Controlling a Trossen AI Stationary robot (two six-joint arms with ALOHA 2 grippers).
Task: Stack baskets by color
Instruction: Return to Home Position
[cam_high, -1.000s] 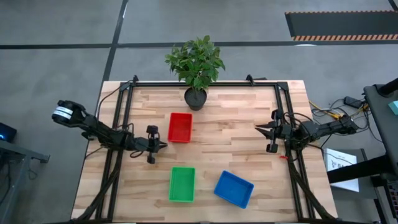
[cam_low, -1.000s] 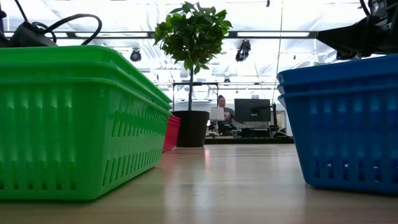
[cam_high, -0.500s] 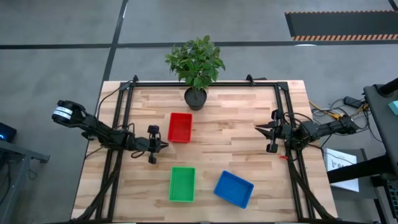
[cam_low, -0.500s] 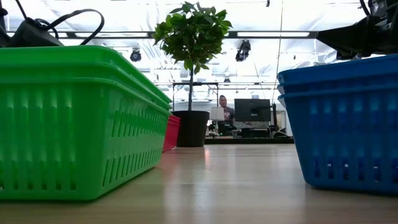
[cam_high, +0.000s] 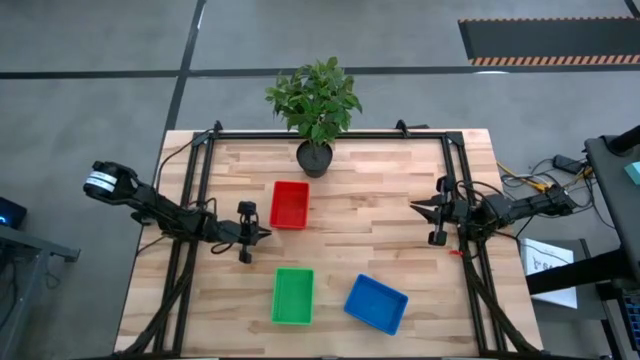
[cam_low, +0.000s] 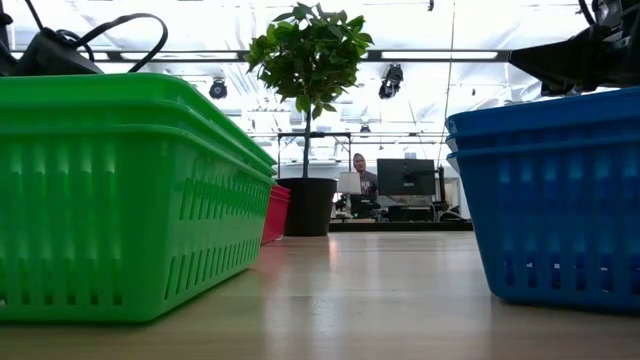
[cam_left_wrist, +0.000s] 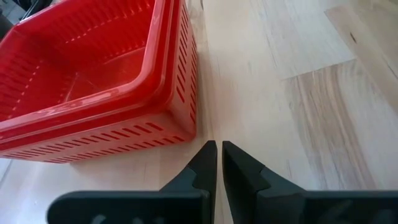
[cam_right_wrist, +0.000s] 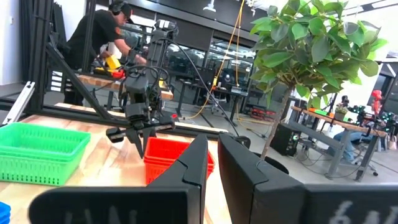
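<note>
At the near edge of the pale wooden table (cam_high: 380, 170), the stack of green perforated plastic baskets (cam_high: 293, 295) is sitting square to the edge. The stack of blue perforated plastic baskets (cam_high: 376, 303) is lying near it on the right, turned at an angle, and a strip of bare wood is running between the two.

Farther in, the left gripper (cam_high: 265, 233) is hovering over the left-middle of the table. Its fingers are drawn almost together and are holding nothing. It is pointing at the near left corner of the stack of red perforated plastic baskets (cam_high: 290, 204), just short of it and not touching. The right gripper (cam_high: 413, 206) is hanging at the right side, pointing inward, with its fingers also narrow and empty. A wide band of open wood is lying between the two grippers.

The red stack is standing left of centre, and just behind it the black plant pot (cam_high: 314, 158) with a small leafy tree is closing the far edge. Black frame rails (cam_high: 192, 180) are running along the left and right sides.

Beyond the table, a person (cam_low: 358, 165) is sitting by a monitor, and another person (cam_right_wrist: 102, 37) is leaning at a bench.
</note>
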